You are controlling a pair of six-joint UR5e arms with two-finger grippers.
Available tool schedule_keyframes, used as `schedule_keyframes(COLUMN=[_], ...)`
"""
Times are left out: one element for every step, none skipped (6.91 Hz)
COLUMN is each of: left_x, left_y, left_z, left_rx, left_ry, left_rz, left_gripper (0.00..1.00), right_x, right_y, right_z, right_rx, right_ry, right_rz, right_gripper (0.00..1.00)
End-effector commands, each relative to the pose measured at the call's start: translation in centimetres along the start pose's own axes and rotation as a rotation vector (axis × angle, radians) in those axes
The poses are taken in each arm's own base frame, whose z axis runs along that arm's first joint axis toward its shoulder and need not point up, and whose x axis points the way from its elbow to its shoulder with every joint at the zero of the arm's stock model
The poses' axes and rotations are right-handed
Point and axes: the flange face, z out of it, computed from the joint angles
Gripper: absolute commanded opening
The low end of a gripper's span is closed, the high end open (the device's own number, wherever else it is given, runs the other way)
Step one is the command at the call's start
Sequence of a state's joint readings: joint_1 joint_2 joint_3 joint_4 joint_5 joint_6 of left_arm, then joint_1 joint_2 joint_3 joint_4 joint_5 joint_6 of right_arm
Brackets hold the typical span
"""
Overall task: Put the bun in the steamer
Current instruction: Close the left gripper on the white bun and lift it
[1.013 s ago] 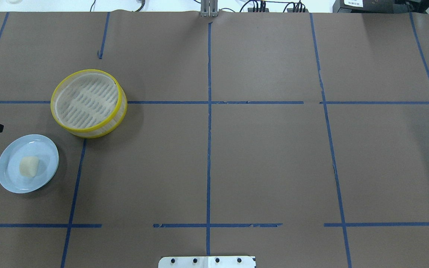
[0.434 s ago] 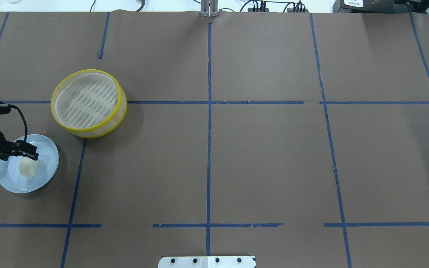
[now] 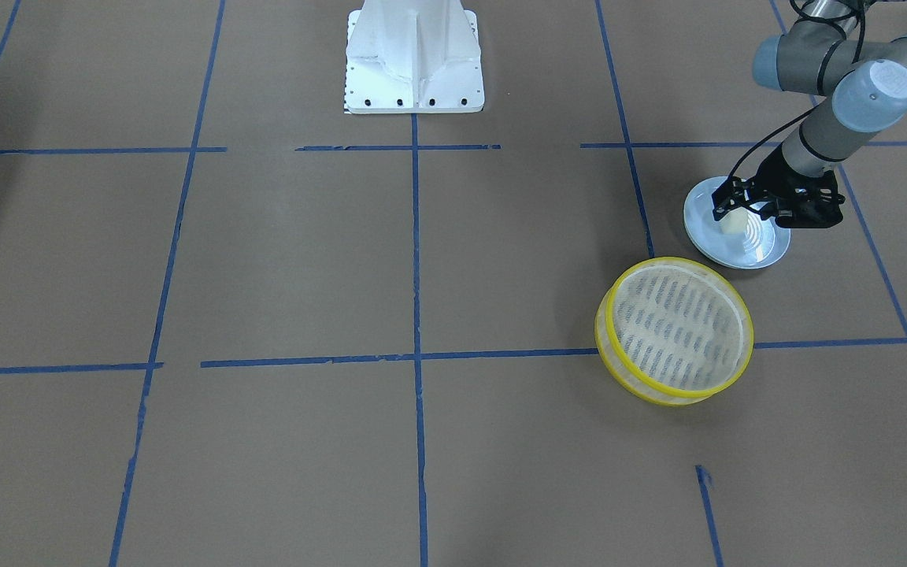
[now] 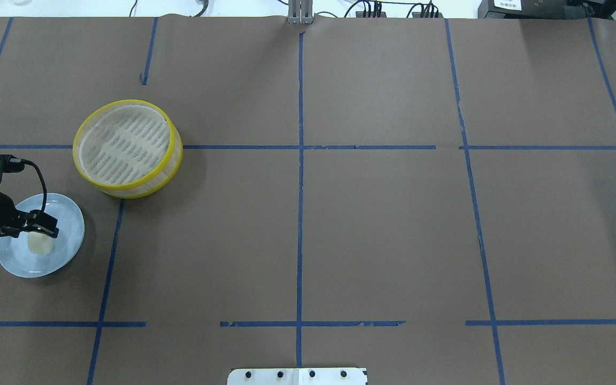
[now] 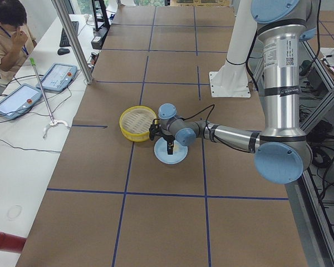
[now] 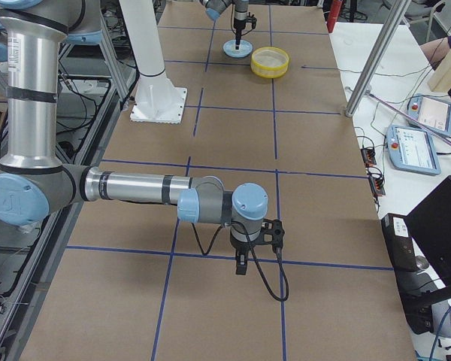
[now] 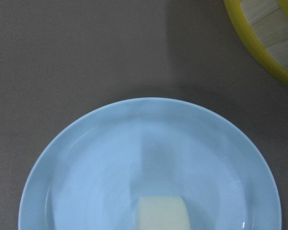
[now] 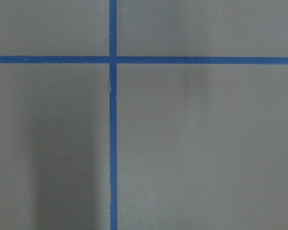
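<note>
Mostly shows a brown paper-covered table [image 4: 372, 230] ruled with blue tape lines [image 4: 299, 160]. Toward the robot's left end, shows a small cream-white bun [image 4: 39, 246] lying near the middle of a pale blue plate [image 4: 70, 235]. Places the left gripper [image 4: 46, 231] directly over that bun, pointing down, with fingers seemingly apart and not yet touching it, though too small and dark to be sure. Sets the steamer [image 4: 124, 144], yellow-rimmed, upright and empty, near the plate but apart from it. Puts the right gripper [image 6: 240, 265] well away, over the paper beside a tape crossing; cannot tell whether apart or together, being visible only from the side camera. Looks soft, light and easily dented, judging by the bun's rounded, doughy shape. Best taken across its two flatter sides at mid-height, closing gently, only enough to lift without squashing; could slide on the smooth plate.
</note>
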State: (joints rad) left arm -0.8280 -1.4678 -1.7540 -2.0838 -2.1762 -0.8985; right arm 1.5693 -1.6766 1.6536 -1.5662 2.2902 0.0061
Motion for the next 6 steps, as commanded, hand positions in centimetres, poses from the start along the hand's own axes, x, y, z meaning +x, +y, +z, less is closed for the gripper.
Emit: schedule_keyframes(left_x=[-0.07, -0.2, -0.34, -0.49, -0.31, -0.16], left_y=[-0.03, 0.0, 0.06, 0.1, 0.03, 0.07], left_z=[0.21, 0.42, 0.73, 1.12, 1.09, 0.98], left_rx=[-0.003, -0.007, -0.012, -0.02, -0.021, -0.023], left_ry=[-0.002, -0.005, -0.009, -0.011, -0.008, -0.003], left_rz=[0.0, -0.002, -0.003, -0.005, -0.005, -0.003], left_gripper=[0.8, 0.76, 0.74, 0.74, 0.71, 0.56], right_x=[0.0, 0.0, 0.0, 0.0, 0.0, 0.0], right_y=[0.0, 0.0, 0.0, 0.0, 0.0, 0.0], right_z=[0.0, 0.0, 0.0, 0.0, 0.0, 0.0], right_rx=[0.0, 0.0, 0.0, 0.0, 0.0, 0.0], right_ry=[0.0, 0.0, 0.0, 0.0, 0.0, 0.0], right_rz=[0.0, 0.0, 0.0, 0.0, 0.0, 0.0], right_gripper=[1.0, 1.0, 1.0, 1.0, 1.0, 1.0])
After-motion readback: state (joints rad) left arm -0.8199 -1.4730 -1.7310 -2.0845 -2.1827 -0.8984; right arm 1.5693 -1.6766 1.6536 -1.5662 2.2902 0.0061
